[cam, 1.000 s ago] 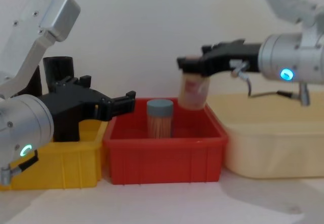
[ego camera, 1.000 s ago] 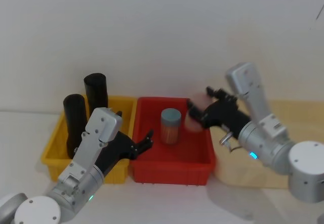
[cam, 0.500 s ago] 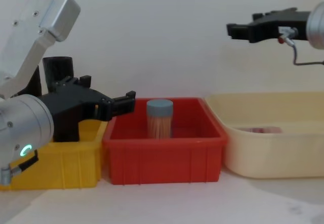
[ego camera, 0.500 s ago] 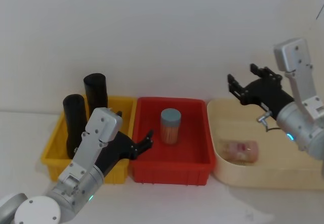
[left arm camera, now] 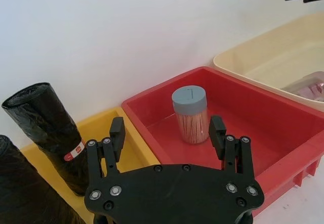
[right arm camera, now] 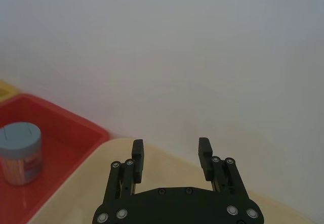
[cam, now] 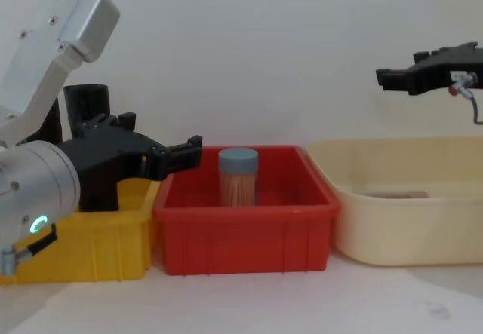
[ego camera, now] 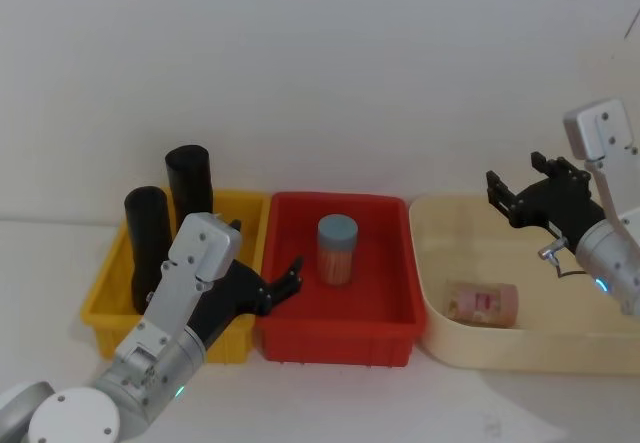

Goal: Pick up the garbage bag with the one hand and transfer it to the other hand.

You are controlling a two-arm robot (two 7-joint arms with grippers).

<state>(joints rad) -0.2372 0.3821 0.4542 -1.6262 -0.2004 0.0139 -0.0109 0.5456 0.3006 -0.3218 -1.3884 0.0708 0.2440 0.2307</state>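
— Head view: where's the garbage bag (ego camera: 147,231)?
— Standing upright in the yellow bin (ego camera: 100,313), long axis vertical, front of two black rolls (ego camera: 188,185). My left gripper (ego camera: 288,275) hovers at the red bin (ego camera: 340,331) edge.
— Left wrist?
— Spread wide, empty; one toothpick jar (left arm camera: 189,114) ahead.
— Right wrist?
— My right gripper (right arm camera: 170,150) spread over the cream tub (right arm camera: 81,193).

head hi-down | chest low-level | wrists close | share red bin (ego camera: 340,341)
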